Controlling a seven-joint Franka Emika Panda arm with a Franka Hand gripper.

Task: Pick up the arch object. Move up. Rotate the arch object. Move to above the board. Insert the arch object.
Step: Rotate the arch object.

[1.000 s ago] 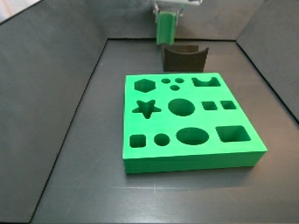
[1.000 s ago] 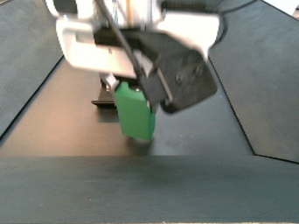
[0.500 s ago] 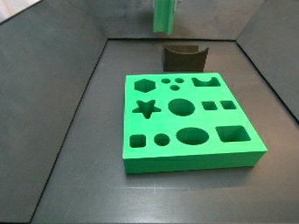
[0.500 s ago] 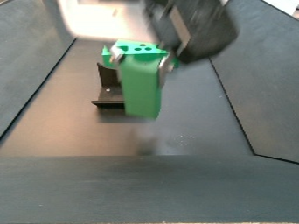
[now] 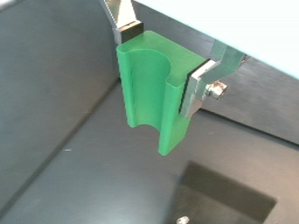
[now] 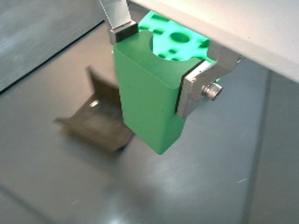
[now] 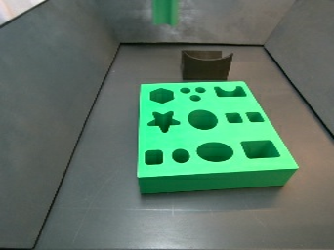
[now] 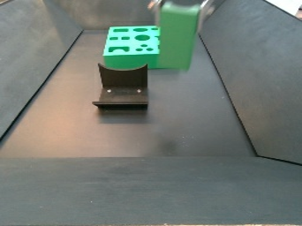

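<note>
**Arch object lifted higher**

Arch object (image 5: pixel 155 96) sits clamped between the gripper (image 5: pixel 162 63) plates, hanging clear of the floor. You see it higher than half a second ago, nearly out of frame in a side view (image 7: pixel 164 12). The board (image 7: pixel 212 135) lies unmoved beyond the fixture (image 8: pixel 122 86).

In a side view the arch object (image 7: pixel 164 11) is only a blurred green streak at the far edge of the desk, cut by the picture's top edge; the tool holding it is out of frame. In another side view the arch object (image 8: pixel 178 35) hides part of the board (image 8: pixel 131 44), and only a small piece of the tool (image 8: pixel 177 4) shows at the top edge. In both wrist views the tool (image 5: pixel 160 63) (image 6: pixel 156 63) has its fingers (image 5: pixel 201 84) closed on the arch object. The arch object (image 6: pixel 149 87) hides part of the fixture (image 6: pixel 96 129).
</note>
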